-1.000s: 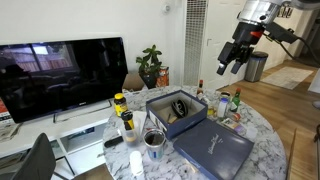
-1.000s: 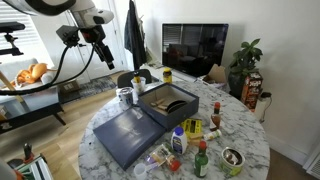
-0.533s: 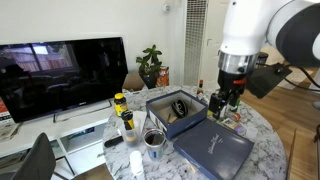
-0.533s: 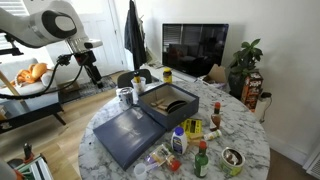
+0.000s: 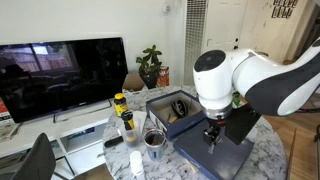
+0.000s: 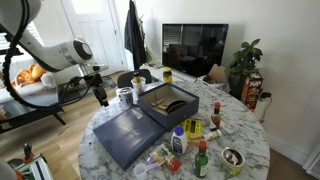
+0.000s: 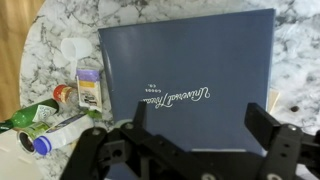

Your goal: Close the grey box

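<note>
The grey box (image 5: pixel 172 112) lies open in the middle of the round marble table, with dark contents inside; it also shows in an exterior view (image 6: pixel 168 102). Its flat slate-blue lid (image 6: pixel 125 136) lies beside it on the table, partly hidden by my arm in an exterior view (image 5: pixel 228 152). In the wrist view the lid (image 7: pixel 190 70) with its faint script emblem fills the middle of the frame. My gripper (image 7: pixel 200 125) is open and empty above the lid's near edge. It also shows in both exterior views (image 5: pixel 210 135) (image 6: pixel 100 97).
A metal cup (image 5: pixel 153 140) and yellow-lidded jars (image 5: pixel 120 105) stand beside the box. Several bottles (image 6: pixel 200 155) crowd the table's edge, and some show in the wrist view (image 7: pixel 50 110). A TV (image 5: pixel 60 75) and a plant (image 5: pixel 152 65) stand behind.
My arm has swung down from high at the room's side to just above the lid. The box and lid have not moved.
</note>
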You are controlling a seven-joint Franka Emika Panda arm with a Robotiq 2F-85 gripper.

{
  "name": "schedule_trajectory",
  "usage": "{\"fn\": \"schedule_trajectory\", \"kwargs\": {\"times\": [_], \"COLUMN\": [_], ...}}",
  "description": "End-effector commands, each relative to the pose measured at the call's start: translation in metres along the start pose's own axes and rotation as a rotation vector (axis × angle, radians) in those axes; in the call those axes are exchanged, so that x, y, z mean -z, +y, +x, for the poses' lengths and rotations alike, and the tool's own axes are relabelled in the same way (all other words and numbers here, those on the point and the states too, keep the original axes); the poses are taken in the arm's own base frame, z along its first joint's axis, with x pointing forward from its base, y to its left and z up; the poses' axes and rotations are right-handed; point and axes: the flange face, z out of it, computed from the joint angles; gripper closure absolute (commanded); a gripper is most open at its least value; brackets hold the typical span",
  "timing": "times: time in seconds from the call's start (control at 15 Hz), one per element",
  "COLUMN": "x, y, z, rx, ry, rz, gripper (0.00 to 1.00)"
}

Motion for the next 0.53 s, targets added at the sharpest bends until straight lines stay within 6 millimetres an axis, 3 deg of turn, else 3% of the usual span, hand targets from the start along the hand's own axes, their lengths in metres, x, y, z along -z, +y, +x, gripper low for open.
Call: {"fn": "schedule_trajectory", "kwargs": {"times": [0.0,0.27,0.47], "x": [-0.006,-0.008,-0.026], "y": [-0.006,-0.013,-0.033], "z": [0.003,0.009,0.004], "rx": [0.003,0.006,0.033], "ry": [-0.011,-0.019,-0.046], "rz": [-0.002,0.003,-0.013], "gripper": [0.00,0.00,0.00]}}
